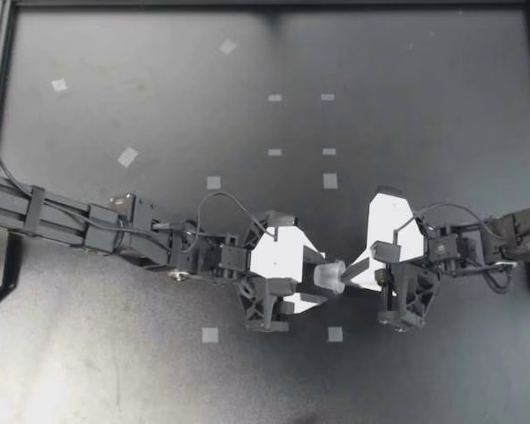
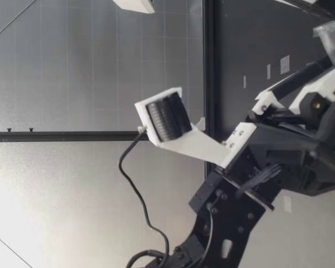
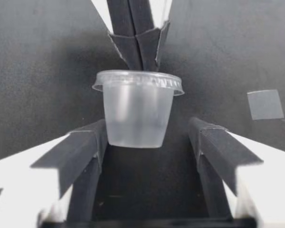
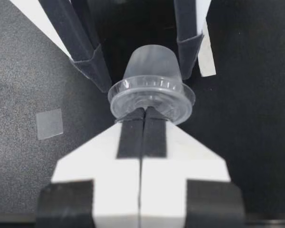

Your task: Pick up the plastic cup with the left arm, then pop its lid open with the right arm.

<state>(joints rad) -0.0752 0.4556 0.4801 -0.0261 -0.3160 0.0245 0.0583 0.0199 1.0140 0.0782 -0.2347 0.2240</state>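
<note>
Clear plastic makes the little cup, and it has a lid on top. The cup is between my two grippers, near the middle of the black table. My right gripper has its jaws pressed together on the edge of the lid. My left gripper has its jaws wide apart, one finger on each side of the cup. I cannot tell if they touch it. Small tape squares are stuck on the table.
</note>
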